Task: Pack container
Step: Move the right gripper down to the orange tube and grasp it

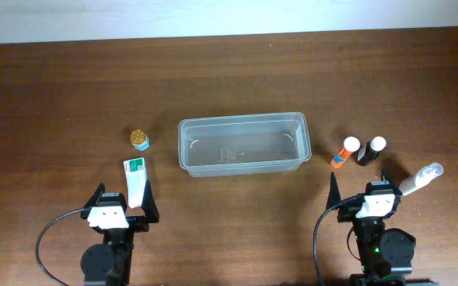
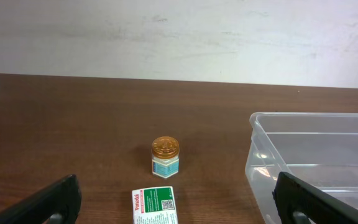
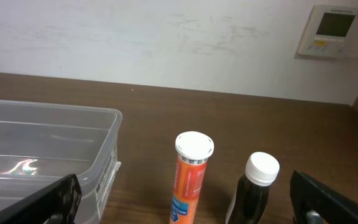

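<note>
The clear plastic container (image 1: 242, 144) sits empty at the table's middle; it also shows in the left wrist view (image 2: 316, 162) and the right wrist view (image 3: 42, 146). Left of it stand a small gold-lidded jar (image 1: 139, 139) (image 2: 165, 156) and a green-and-white box (image 1: 137, 180) (image 2: 155, 206). Right of it stand an orange tube (image 1: 343, 152) (image 3: 190, 177) and a dark bottle with a white cap (image 1: 371, 149) (image 3: 255, 193); a white spray bottle (image 1: 420, 179) lies further right. My left gripper (image 1: 122, 208) (image 2: 176, 214) is open just in front of the box. My right gripper (image 1: 359, 191) (image 3: 188, 218) is open in front of the tube and the dark bottle.
A white wall runs along the table's far edge (image 1: 229, 36). A wall thermostat (image 3: 335, 31) shows in the right wrist view. Bare brown wood (image 1: 245, 214) lies between the two arms in front of the container.
</note>
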Controlling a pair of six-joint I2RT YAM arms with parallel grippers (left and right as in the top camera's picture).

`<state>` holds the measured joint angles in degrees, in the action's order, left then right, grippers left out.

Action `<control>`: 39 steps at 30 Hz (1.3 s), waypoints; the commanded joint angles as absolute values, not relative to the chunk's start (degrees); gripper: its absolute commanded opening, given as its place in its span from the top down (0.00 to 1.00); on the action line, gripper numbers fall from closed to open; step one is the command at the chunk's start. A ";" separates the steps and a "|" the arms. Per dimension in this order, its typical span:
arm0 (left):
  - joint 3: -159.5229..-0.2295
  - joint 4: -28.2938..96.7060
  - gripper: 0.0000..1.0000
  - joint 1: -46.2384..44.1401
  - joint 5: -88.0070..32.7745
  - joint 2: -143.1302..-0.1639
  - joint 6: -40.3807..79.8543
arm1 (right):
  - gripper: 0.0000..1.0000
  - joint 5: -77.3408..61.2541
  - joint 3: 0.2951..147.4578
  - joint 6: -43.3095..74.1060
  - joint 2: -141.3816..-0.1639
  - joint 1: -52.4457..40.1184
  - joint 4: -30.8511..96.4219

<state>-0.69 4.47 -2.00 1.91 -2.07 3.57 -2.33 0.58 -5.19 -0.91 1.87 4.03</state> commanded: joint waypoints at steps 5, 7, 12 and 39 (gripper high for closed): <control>-0.54 4.75 0.00 -1.74 1.04 -1.65 2.50 | 0.02 -1.65 0.32 -5.58 -0.54 1.52 4.34; -0.54 4.73 0.00 -1.74 1.04 -1.65 2.50 | 0.02 -1.65 0.32 -5.56 -0.54 1.52 4.34; -0.54 4.73 0.01 -1.74 1.04 -1.65 2.50 | 0.02 -1.65 0.32 -5.56 -0.54 1.52 4.34; -0.54 4.54 0.01 -1.74 1.02 -1.65 2.81 | 0.02 -1.63 0.32 -3.92 -0.54 1.52 4.34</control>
